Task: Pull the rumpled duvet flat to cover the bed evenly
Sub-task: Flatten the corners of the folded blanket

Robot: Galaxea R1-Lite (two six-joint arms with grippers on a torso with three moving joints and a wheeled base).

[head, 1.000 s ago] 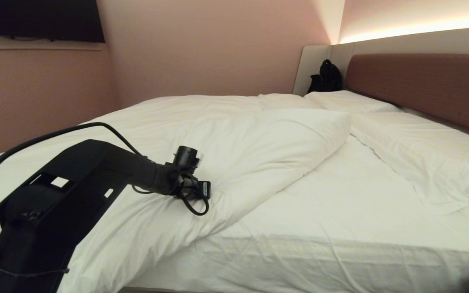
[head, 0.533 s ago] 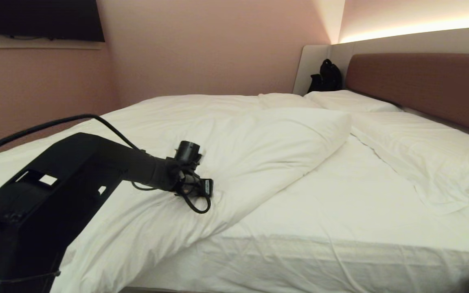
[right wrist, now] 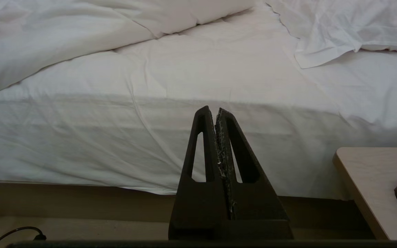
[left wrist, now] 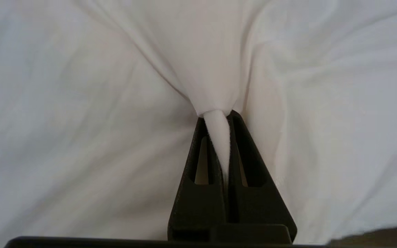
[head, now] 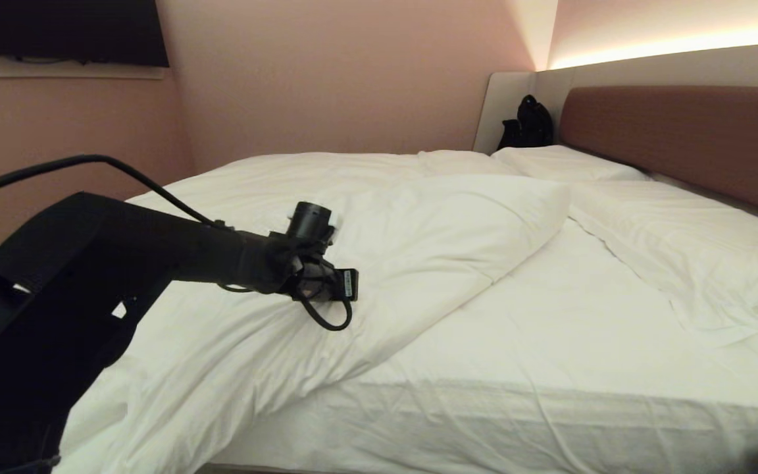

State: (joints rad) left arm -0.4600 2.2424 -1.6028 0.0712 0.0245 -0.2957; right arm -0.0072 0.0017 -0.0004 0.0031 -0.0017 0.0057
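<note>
Half the bed (head: 550, 342) lies bare: the duvet (head: 366, 217) is bunched on its left side, its diagonal edge crossing the mattress, with open sheet running right to the pillows (head: 675, 243). My left gripper (left wrist: 223, 115) slants down over the duvet, jaws pinched tight on a fold of it. It has lifted since a second ago. My right gripper (right wrist: 215, 111) hangs parked beside the bed, jaws together, empty.
</note>
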